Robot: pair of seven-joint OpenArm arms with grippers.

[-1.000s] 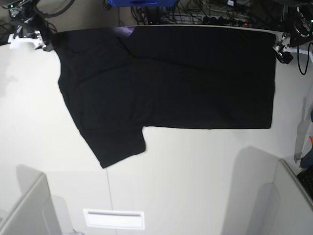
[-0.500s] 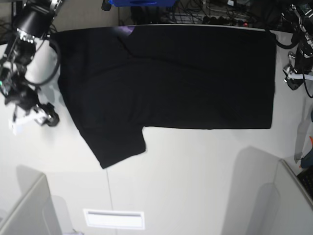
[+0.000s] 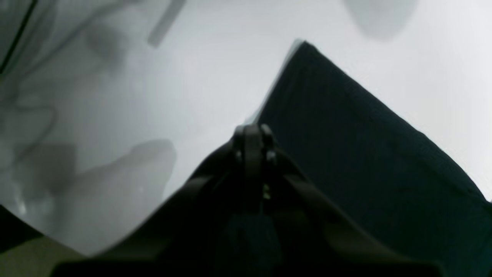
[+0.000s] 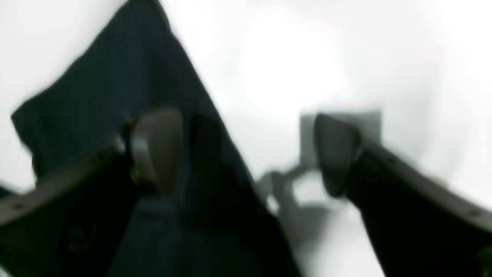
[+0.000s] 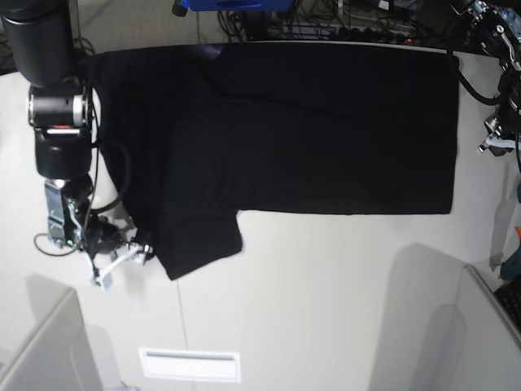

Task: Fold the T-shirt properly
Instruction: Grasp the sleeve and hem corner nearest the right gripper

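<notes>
The black T-shirt lies flat across the far half of the white table, plain side up, with one sleeve pointing toward the front left. A sliver of purple shows at its far edge. My right gripper is open at the sleeve's left edge. In the right wrist view the gripper has one finger over the black cloth and the other over bare table. My left gripper is shut and empty just off the shirt's right edge. It also shows in the left wrist view, beside the cloth.
A white rectangular label lies on the table near the front. Grey partitions stand at the front left and front right. Cables and a blue object sit beyond the far edge.
My right arm has swung from the far left corner toward the front, down to the sleeve's edge. My left gripper has moved forward along the shirt's right edge. The shirt has not moved.
</notes>
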